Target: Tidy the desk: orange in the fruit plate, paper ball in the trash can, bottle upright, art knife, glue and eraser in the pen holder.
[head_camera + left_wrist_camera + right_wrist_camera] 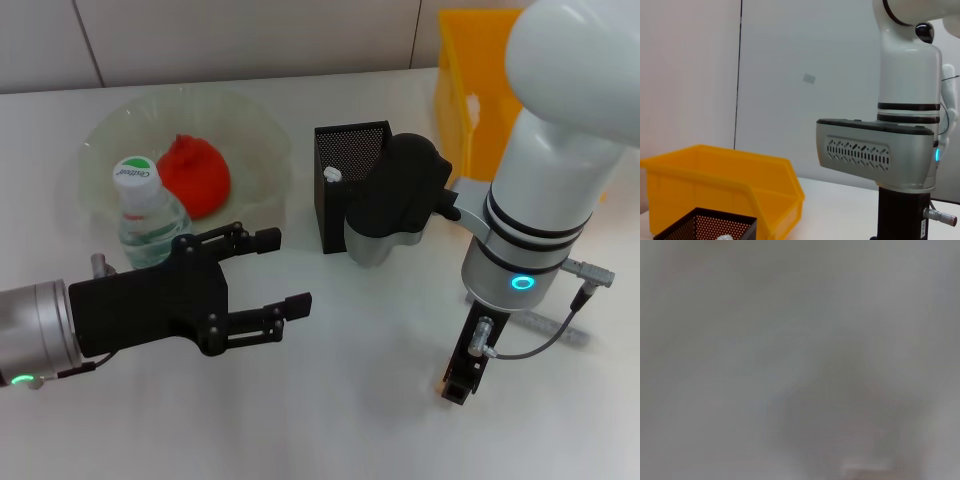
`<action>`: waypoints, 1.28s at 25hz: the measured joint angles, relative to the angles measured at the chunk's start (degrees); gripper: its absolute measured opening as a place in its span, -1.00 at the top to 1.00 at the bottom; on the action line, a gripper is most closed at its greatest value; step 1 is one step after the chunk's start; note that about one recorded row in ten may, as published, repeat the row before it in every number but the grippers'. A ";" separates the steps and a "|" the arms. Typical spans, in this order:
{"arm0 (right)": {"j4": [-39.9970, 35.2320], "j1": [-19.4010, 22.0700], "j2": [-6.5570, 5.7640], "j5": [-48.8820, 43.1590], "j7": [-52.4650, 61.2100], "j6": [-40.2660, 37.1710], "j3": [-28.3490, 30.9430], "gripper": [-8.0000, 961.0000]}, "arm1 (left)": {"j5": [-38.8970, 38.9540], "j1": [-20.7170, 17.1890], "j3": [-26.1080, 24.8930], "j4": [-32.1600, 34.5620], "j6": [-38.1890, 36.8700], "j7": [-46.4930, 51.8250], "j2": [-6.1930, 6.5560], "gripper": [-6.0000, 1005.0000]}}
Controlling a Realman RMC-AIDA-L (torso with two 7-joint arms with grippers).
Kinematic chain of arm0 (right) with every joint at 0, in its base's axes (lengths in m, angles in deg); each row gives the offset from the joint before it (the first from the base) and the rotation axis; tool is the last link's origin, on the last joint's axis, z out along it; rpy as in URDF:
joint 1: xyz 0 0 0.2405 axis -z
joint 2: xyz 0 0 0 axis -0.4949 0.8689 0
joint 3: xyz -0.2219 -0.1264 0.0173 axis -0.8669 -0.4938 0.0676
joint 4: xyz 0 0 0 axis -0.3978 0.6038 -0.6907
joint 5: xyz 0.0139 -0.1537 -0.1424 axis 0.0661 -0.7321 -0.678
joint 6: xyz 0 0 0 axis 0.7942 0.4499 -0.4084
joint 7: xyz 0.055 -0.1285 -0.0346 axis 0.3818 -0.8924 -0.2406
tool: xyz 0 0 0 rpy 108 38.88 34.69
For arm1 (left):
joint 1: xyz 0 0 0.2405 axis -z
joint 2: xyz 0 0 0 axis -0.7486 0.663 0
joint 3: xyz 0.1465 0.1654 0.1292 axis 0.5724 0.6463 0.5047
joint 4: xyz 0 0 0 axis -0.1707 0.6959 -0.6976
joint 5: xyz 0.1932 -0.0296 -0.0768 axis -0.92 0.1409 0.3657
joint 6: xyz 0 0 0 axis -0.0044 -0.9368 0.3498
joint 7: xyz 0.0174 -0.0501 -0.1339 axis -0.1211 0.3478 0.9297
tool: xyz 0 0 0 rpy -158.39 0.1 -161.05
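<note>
Watching the head view, I am seeing my left end effector (268,272) hanging above the bench (330,420) with its fingers apart and nothing between them, just beside the bottle (143,212). The bottle is standing upright at the near rim of the plate (262,130), and the orange (194,175) is lying inside the plate behind it. The holder (350,160) is standing mid-bench with a white-tipped item (333,175) poking above its rim; I cannot tell which tool that is. The trash can (470,90) is sitting at the far right.

My right end effector (458,385) is pointing straight down, low over the bench near its front right. Whether its fingers are apart or together I cannot tell, and its wrist view is showing nothing usable. A thin pale strip is showing just behind that arm's cable, too hidden to name.

I am judging the risks like this: with no wrist picture I am working the right arm nearly blind, so it could press into the bench or miss a small item. Swinging the left arm carelessly could topple the bottle, which is standing so close.
</note>
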 joint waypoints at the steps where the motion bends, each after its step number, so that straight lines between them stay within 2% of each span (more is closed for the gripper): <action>1: 0.00 0.00 0.00 0.00 0.00 0.00 0.00 0.06 | -0.01 0.01 -0.02 0.00 0.02 0.00 0.00 -0.57; 4: 0.05 -0.06 0.00 -0.01 0.00 0.15 -0.18 0.16 | -0.01 0.02 -0.07 0.00 0.04 -0.02 0.00 -0.57; 11: -0.93 0.06 -0.01 -0.05 0.37 0.59 -0.14 0.16 | 0.05 0.03 -0.12 0.01 0.04 -0.03 0.00 -0.57; 16: -4.71 1.20 -0.27 -0.27 0.70 0.22 0.43 0.16 | 0.05 0.03 -0.11 0.02 0.03 -0.09 0.00 -0.57; 19: -9.48 2.79 -0.35 -1.42 0.80 -0.37 2.31 0.16 | 0.05 0.03 -0.11 0.02 0.04 -0.10 0.00 -0.57; 20: -13.41 4.18 -0.36 -2.29 0.80 -0.67 3.87 0.16 | 0.05 0.03 -0.10 0.02 0.03 -0.11 0.00 -0.57; 24: -18.78 6.23 -0.36 -3.35 0.79 -1.05 5.88 0.16 | 0.05 0.03 -0.10 -0.02 0.03 -0.11 0.00 -0.57; 25: -22.27 7.85 -0.32 -3.63 0.72 -0.98 6.97 0.16 | 0.05 0.03 -0.11 -0.03 0.03 -0.11 0.00 -0.57; 26: -22.27 7.85 -0.32 -3.63 0.72 -0.98 6.97 0.16 | 0.05 0.03 -0.10 -0.03 0.04 -0.11 -0.01 -0.57; 30: -32.28 13.29 -0.19 -3.67 -0.26 0.88 9.12 0.16 | 0.05 0.03 -0.10 -0.15 0.09 -0.11 -0.08 -0.57; 32: -34.58 14.76 -0.13 -3.57 -0.59 1.48 9.65 0.16 | 0.05 0.08 -0.11 -0.38 0.19 -0.12 -0.08 -0.57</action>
